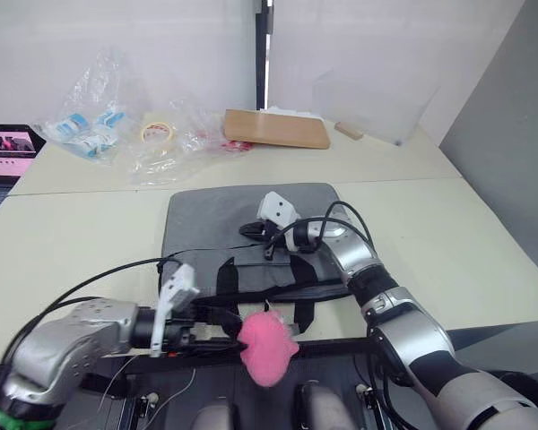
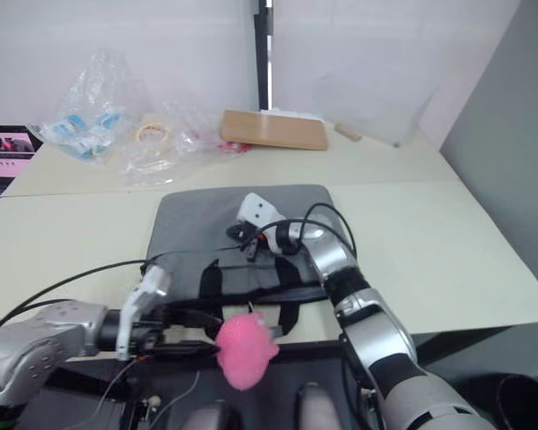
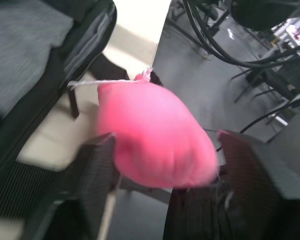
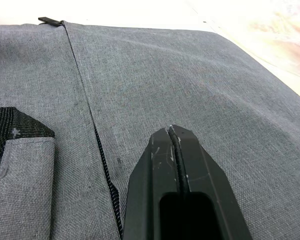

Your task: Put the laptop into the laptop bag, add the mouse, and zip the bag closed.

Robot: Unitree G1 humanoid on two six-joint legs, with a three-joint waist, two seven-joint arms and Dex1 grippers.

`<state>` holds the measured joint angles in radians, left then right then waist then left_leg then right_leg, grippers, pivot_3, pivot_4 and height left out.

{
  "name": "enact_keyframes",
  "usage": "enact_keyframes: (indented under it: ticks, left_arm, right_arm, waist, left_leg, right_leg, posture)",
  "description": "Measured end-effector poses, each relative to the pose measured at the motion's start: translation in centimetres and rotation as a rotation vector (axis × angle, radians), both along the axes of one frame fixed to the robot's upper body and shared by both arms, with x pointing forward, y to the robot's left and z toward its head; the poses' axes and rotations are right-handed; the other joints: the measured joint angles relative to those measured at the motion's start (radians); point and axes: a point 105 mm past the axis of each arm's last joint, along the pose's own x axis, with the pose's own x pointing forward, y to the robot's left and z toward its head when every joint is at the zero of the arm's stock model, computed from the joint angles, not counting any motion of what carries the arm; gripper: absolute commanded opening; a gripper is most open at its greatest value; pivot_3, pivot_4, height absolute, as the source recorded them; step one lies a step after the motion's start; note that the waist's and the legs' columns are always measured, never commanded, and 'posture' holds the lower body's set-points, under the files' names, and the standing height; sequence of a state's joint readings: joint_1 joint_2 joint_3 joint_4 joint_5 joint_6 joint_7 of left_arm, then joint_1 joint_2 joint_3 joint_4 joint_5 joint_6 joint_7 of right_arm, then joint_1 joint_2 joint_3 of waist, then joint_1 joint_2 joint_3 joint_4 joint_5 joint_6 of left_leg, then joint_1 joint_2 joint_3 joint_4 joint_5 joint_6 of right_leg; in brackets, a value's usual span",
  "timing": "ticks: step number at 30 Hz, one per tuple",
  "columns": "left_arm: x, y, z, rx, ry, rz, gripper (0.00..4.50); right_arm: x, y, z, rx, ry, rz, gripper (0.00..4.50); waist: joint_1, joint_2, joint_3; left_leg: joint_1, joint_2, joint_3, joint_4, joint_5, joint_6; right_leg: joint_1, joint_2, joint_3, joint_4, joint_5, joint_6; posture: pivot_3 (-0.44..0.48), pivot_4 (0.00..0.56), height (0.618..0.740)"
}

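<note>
The grey laptop bag lies flat on the near table, its black strap handles towards the front edge. My right gripper is shut, with nothing seen between its fingers. It hovers low over the bag's fabric beside the zip line, around the bag's middle. At the table's front edge my left gripper is partly open around the mouse, a pink fluffy ball with a thin white string running from its top. The laptop for the bag is out of view.
A small dark laptop with a lit pink screen sits at the far left. Crumpled clear plastic bags, a tape roll and a brown board lie on the rear table. A grey wall rises on the right.
</note>
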<state>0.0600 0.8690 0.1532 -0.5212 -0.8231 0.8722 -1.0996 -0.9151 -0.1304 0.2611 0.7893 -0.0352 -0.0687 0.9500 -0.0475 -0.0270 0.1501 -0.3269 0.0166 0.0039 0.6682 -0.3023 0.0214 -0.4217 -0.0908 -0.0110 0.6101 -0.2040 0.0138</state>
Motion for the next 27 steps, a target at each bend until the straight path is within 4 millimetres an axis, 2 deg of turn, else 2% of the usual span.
enact_keyframes:
  ticks: [4, 7, 9, 12, 15, 18, 21, 24, 27]
  left_arm:
    - [-0.1, 2.6, 1.3, 0.045, -0.052, 0.071, 4.41]
    - [0.4, 3.2, 2.6, 0.032, -0.098, 0.095, 4.41]
    - [1.4, 3.6, 3.7, 0.022, -0.148, 0.116, 4.41]
    - [3.9, 3.8, 6.4, 0.006, -0.289, 0.136, 4.41]
    - [5.5, 3.4, 7.0, 0.015, -0.354, 0.125, 4.41]
    - [7.4, 2.7, 6.6, -0.007, -0.371, 0.123, 4.50]
    - [9.3, 1.9, 7.1, -0.024, -0.415, 0.111, 4.50]
    - [10.7, 0.8, 7.5, -0.035, -0.464, 0.087, 4.50]
    - [12.4, -1.4, 7.4, -0.084, -0.487, 0.040, 3.75]
  right_arm:
    - [0.1, -0.1, 0.1, 0.015, 0.009, -0.004, 0.00]
    - [0.2, -0.4, 0.4, 0.043, 0.020, -0.012, 0.00]
    - [0.2, -0.6, 1.2, 0.091, 0.042, -0.019, 0.00]
    - [0.5, -1.2, 3.9, 0.253, 0.126, -0.063, 0.00]
    - [0.2, -2.0, 8.6, 0.400, 0.127, -0.066, 0.00]
    - [-0.9, -4.1, 13.3, 0.476, 0.075, -0.052, 0.80]
    - [-2.8, -5.6, 15.6, 0.473, 0.028, -0.005, 1.82]
    - [-4.2, -7.1, 15.3, 0.394, -0.022, 0.034, 2.85]
    - [-6.8, -9.3, 11.9, 0.202, -0.017, 0.105, 3.87]
  waist:
    - [0.002, 0.000, 0.001]
    - [0.002, 0.001, 0.001]
    - [0.003, 0.000, 0.003]
    - [0.011, 0.001, 0.012]
    - [0.013, 0.006, 0.015]
    - [0.018, 0.006, 0.015]
    - [0.023, 0.006, 0.015]
    - [0.028, 0.006, 0.015]
    - [0.048, 0.006, 0.015]
  left_leg:
    - [0.000, 0.000, 0.000, 0.000, 0.000, 0.000]
    - [-0.001, 0.000, 0.000, 0.000, 0.000, 0.000]
    - [-0.002, 0.000, 0.000, 0.000, 0.000, 0.000]
    - [-0.013, -0.002, -0.002, 0.000, 0.004, -0.007]
    - [-0.033, -0.004, 0.000, 0.000, 0.008, -0.014]
    - [-0.047, -0.004, -0.001, 0.000, 0.010, -0.016]
    - [-0.054, -0.005, 0.004, 0.001, 0.009, -0.016]
    - [-0.058, -0.006, 0.007, 0.007, 0.006, -0.010]
    - [-0.062, -0.010, 0.006, 0.012, 0.005, -0.008]
  right_leg:
    - [0.000, 0.000, -0.001, 0.000, -0.002, 0.002]
    - [-0.001, 0.000, -0.001, 0.000, -0.002, 0.002]
    - [-0.002, 0.001, -0.001, 0.000, 0.000, -0.001]
    - [-0.012, 0.000, -0.003, 0.001, 0.003, -0.001]
    - [-0.033, -0.001, -0.002, 0.005, 0.011, 0.000]
    - [-0.043, 0.000, -0.007, 0.006, 0.013, 0.000]
    - [-0.046, -0.001, -0.009, 0.000, 0.014, 0.001]
    - [-0.046, -0.002, -0.011, -0.002, 0.013, 0.004]
    - [-0.045, -0.006, -0.014, -0.003, 0.012, 0.008]
  posture:
    - [0.000, 0.150, 0.740]
    - [0.000, 0.150, 0.740]
    - [0.000, 0.150, 0.740]
    - [0.000, 0.150, 0.740]
    - [0.000, 0.150, 0.740]
    - [0.000, 0.150, 0.740]
    - [0.000, 0.150, 0.740]
    - [0.000, 0.150, 0.740]
    - [0.000, 0.150, 0.740]
